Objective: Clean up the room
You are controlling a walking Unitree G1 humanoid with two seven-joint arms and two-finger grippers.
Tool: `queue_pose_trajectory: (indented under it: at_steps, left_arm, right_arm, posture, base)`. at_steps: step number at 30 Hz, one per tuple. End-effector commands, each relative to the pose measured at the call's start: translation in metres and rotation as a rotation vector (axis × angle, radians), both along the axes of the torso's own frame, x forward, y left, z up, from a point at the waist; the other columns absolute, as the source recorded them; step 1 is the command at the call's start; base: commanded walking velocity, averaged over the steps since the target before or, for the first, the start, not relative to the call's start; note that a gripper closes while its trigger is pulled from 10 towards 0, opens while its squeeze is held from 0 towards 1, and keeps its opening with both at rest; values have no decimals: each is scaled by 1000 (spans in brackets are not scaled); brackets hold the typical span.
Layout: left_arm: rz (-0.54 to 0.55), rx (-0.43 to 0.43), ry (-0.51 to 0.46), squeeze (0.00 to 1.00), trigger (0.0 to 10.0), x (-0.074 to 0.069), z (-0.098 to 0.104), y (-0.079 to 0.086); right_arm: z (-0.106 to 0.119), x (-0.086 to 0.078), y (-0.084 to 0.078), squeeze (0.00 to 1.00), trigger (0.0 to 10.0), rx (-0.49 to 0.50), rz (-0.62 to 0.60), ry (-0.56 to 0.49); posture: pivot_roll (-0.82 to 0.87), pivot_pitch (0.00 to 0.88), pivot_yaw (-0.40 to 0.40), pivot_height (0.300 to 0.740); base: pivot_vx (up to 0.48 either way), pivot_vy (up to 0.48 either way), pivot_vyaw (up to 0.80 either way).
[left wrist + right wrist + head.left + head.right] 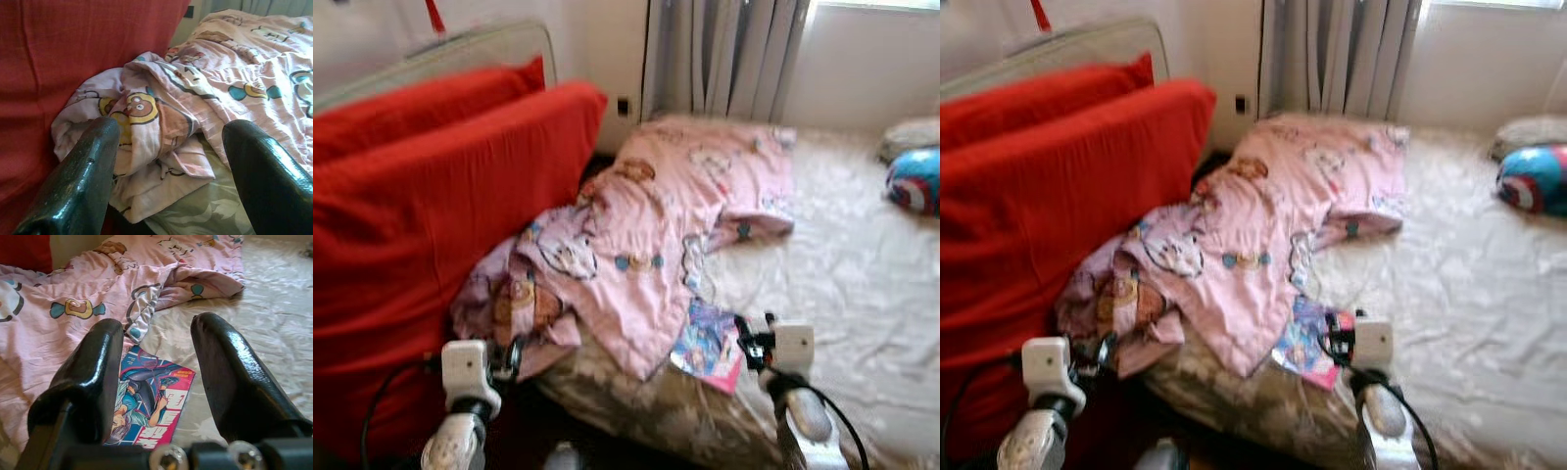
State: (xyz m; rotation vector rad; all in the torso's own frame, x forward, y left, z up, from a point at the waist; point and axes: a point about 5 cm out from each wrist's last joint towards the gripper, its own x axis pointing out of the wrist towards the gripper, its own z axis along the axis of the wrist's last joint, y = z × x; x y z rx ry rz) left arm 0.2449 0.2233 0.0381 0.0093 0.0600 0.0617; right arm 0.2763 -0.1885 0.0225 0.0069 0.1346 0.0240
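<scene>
A pink cartoon-print blanket [656, 220] lies crumpled across the near left of the bed, its bunched end [146, 132] hanging by the red cushions. A colourful comic book [710, 343] lies flat on the sheet at the bed's front edge, partly tucked under the blanket. My right gripper [156, 352] is open and hovers just short of the comic book [151, 406]. My left gripper [168, 147] is open too, pointed at the blanket's bunched end, nothing between its fingers.
Two big red cushions [421, 225] lean against a headboard on the left. The white sheet [862, 284] covers the right of the bed. A blue, red and white round pillow [915, 181] lies at the far right. Grey curtains [724, 54] hang behind.
</scene>
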Motion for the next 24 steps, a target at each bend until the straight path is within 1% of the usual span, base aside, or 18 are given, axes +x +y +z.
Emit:
queue_pose_trajectory:
  at_steps: [1, 7, 9, 11, 12, 15, 24]
  left_arm:
    - [-11, -4, -5, 0, 10000, 4, 4, -1]
    - [-17, -9, -3, 0, 10000, 4, 5, -2]
    - [-17, -9, -1, 0, 10000, 3, 4, -1]
    - [-18, -9, 0, 0, 10000, 3, 4, -1]
    - [-20, -10, 1, 0, 10000, 3, 4, -1]
    - [-23, -10, 4, 0, 10000, 3, 3, -2]
    - [-36, -5, 15, 0, 10000, 3, 3, -2]
  right_arm:
    - [5, 5, 1, 0, 10000, -1, 7, -20]
    - [5, 7, 4, 0, 10000, 1, 14, -13]
    - [2, 7, 5, 0, 10000, -2, 19, 16]
    - [2, 7, 6, 0, 10000, 8, 21, 14]
    - [1, 6, 6, 0, 10000, -3, 20, 13]
    - [3, 4, 5, 0, 10000, 12, 16, -13]
    - [3, 6, 7, 0, 10000, 10, 14, -8]
  posture:
    - [7, 11, -4, 655]
    - [6, 15, -2, 655]
    - [7, 18, 0, 650]
    - [7, 18, 1, 640]
    - [5, 19, 4, 630]
    - [5, 19, 5, 630]
    - [15, 23, 8, 630]
  base:
    - [0, 0, 0]
    - [0, 0, 0]
    - [0, 0, 0]
    - [0, 0, 0]
    - [0, 0, 0]
    - [0, 0, 0]
    - [0, 0, 0]
